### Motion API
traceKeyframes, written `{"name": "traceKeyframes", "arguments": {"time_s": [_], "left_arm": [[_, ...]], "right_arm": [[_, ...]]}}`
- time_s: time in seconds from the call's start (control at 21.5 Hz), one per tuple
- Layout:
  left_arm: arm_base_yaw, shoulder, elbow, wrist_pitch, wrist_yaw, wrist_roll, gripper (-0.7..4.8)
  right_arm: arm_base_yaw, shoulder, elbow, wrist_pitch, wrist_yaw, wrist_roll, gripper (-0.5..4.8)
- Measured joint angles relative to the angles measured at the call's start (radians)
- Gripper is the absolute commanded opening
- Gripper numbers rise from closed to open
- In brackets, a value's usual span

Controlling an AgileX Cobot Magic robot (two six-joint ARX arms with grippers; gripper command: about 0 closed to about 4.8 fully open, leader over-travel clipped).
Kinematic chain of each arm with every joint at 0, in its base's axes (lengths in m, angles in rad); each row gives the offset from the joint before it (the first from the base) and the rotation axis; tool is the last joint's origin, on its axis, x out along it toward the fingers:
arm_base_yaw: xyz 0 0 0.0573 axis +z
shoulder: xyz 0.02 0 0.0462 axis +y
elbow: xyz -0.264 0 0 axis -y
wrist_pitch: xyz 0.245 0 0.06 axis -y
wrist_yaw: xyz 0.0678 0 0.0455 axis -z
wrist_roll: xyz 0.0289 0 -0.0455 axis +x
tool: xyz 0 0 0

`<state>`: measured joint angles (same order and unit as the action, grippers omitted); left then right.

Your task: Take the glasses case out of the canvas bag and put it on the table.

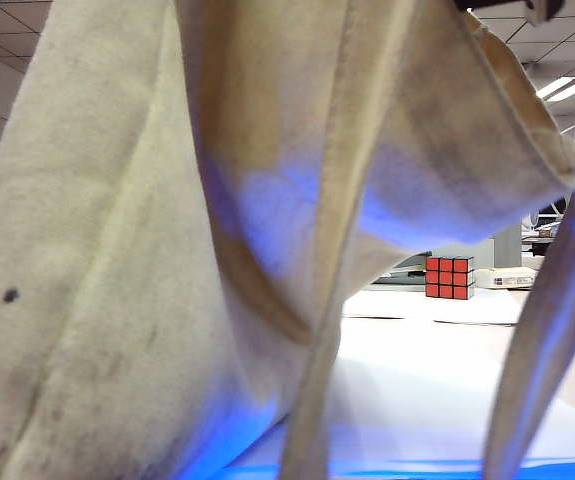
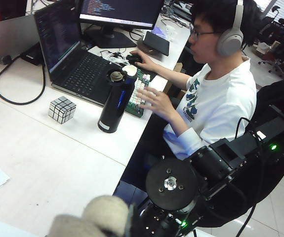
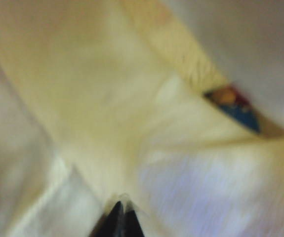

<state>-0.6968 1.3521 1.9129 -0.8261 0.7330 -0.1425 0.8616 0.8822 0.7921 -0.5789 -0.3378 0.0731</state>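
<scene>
**A:** What have you got on the main camera?

**B:** Mostly cloth. The off-white, soiled canvas tote bag point(image 1: 117, 250) hangs right in front of the lens and fills most of the view. Its beige strap handles point(image 1: 317, 400) dangle down towards a white paper sheet point(image 1: 417, 420). Past the bag I see a strip of the light beige counter point(image 1: 437, 338). Further back a Rubik's cube with a red face point(image 1: 450, 277) stands on another white sheet.

**A:** And your claws?

**B:** My right claw point(image 3: 122, 220) is in among the folds of the bag. Its dark tips are pressed together with a pinch of cloth between them. My left claw is covered in its own camera by a bunched wad of the same canvas point(image 2: 100, 217). I can't see its fingers, but it is closed, and I take it to be gripping that cloth. Behind the wad that camera looks across a pale desk at a black bottle point(image 2: 114, 101) and a person in headphones point(image 2: 216, 84) typing.

**A:** Where is the blue glasses case?

**B:** I can't make it out anywhere on the counter. In the blurred right wrist picture a small blue-and-orange patch point(image 3: 235, 104) shows in a gap between folds. I can't tell whether it is the case or the bag's print.
</scene>
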Motion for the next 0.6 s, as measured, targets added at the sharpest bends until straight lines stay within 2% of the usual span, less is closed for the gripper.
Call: {"name": "traceKeyframes", "arguments": {"time_s": [0.09,0.28,0.46,0.6], "left_arm": [[0.0,0.0,0.0,0.0,0.009,0.001,-0.01],[-0.015,0.0,0.0,0.048,0.108,0.005,-0.01],[-0.099,0.0,0.0,0.067,0.124,0.004,0.0],[-0.192,0.0,0.0,0.067,0.174,-0.012,0.0]], "right_arm": [[0.001,-0.003,-0.002,-0.043,-0.031,0.0,-0.07],[0.0,0.007,-0.049,-0.022,-0.058,0.009,-0.07],[-0.003,0.084,-0.069,0.021,-0.059,0.012,-0.07],[-0.047,0.17,-0.067,0.157,-0.084,0.012,-0.07]]}}
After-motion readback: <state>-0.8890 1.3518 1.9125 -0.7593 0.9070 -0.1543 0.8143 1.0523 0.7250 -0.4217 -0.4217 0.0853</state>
